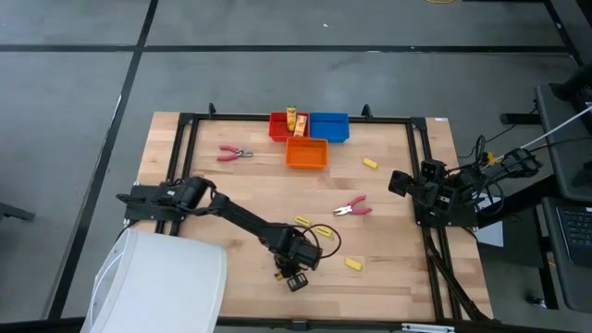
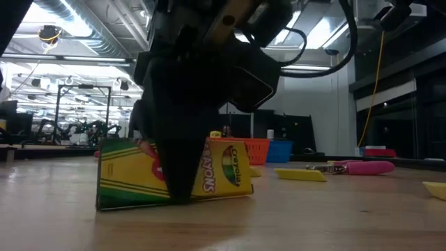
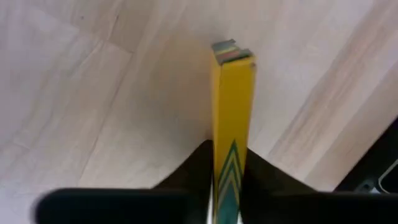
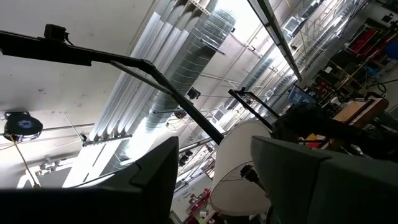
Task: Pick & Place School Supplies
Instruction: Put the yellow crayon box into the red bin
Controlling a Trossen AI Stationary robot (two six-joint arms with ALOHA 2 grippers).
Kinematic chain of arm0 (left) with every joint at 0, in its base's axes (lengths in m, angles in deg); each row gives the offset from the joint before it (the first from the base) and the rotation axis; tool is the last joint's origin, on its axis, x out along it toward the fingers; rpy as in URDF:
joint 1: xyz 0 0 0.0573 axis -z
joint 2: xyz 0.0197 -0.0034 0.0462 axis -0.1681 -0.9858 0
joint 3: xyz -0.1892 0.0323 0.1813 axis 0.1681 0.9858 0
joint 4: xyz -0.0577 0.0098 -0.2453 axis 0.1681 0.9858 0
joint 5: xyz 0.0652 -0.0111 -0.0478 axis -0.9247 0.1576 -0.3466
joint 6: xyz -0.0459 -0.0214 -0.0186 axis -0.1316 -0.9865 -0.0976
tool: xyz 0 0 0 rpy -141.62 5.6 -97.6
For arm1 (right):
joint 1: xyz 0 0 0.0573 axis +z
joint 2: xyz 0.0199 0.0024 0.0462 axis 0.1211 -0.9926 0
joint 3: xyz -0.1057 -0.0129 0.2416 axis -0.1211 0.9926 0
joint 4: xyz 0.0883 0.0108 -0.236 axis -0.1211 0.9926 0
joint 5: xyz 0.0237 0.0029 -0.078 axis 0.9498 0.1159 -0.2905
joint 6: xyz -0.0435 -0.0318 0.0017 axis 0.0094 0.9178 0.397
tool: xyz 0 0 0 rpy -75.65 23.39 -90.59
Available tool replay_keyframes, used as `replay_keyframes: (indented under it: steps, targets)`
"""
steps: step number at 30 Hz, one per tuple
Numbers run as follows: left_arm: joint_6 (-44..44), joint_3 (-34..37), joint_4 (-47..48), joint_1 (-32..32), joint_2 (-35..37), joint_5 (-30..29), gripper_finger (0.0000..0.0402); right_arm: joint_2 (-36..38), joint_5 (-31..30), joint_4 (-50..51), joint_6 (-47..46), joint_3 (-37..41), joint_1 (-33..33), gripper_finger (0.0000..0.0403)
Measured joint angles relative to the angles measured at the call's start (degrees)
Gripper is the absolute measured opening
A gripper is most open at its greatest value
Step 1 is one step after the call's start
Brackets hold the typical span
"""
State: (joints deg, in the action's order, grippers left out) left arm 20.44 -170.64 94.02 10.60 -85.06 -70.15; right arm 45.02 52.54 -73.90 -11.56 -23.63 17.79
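Clamping the crayon box (image 2: 174, 174) across its thin width, the left end effector (image 1: 294, 274) stands at the near edge of the surface (image 1: 388, 231). The box's long axis runs level. Bins (image 1: 307, 139) lie far across; the right end effector (image 1: 400, 182) waits, released.

The high view looks straight down on the whole desk (image 1: 231, 185). The low view sits at desk level, very close to the crayon box (image 2: 223, 171), which the left wrist view also sees edge-on from directly above. The right wrist view faces up at the ceiling ducts (image 4: 193, 68).
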Motion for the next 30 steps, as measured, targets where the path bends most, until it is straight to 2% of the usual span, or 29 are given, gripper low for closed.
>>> replay_keyframes:
  steps: [2, 8, 12, 15, 17, 19, 23, 30]
  targets:
    - [0.7, 0.1, -0.5, -0.1, 0.6, -1.3, 0.0026, 0.0, 0.0, 0.0, -0.1, 0.0, 0.0, 0.0205]
    - [0.2, 0.3, -1.0, -5.2, 6.8, -14.3, 0.0026, 0.0, 0.0, 0.0, -0.2, 0.0, 0.0, 0.0205]
    - [-0.1, 0.1, -3.7, -12.0, 12.2, -22.6, 0.0026, 0.0, -0.6, 0.0, -0.2, 0.0, 0.0, 0.0205]
    - [-0.6, 0.0, -5.4, -19.4, 15.1, -29.8, 0.0026, 0.0, -1.2, 0.0, -0.2, 0.0, 0.0, 0.0205]
    - [0.2, 0.0, -8.4, -24.8, 16.0, -32.4, 0.0026, 0.0, -1.4, 0.0, -0.2, 0.0, 0.0, 0.0205]
    - [2.9, 0.0, -13.5, -29.9, 16.0, -32.0, 0.0026, 0.0, -1.4, 0.0, -0.1, 0.0, 0.0, 0.0205]
    - [9.6, -0.2, -24.0, -39.5, 14.8, -26.9, 0.0026, 0.0, -2.1, 0.0, 0.1, 0.0, 0.0, 0.0205]
    - [14.8, -0.1, -22.2, -49.4, 11.7, -24.4, 0.0026, 0.0, -3.5, 0.0, 1.0, 0.0, 0.0, 0.0205]
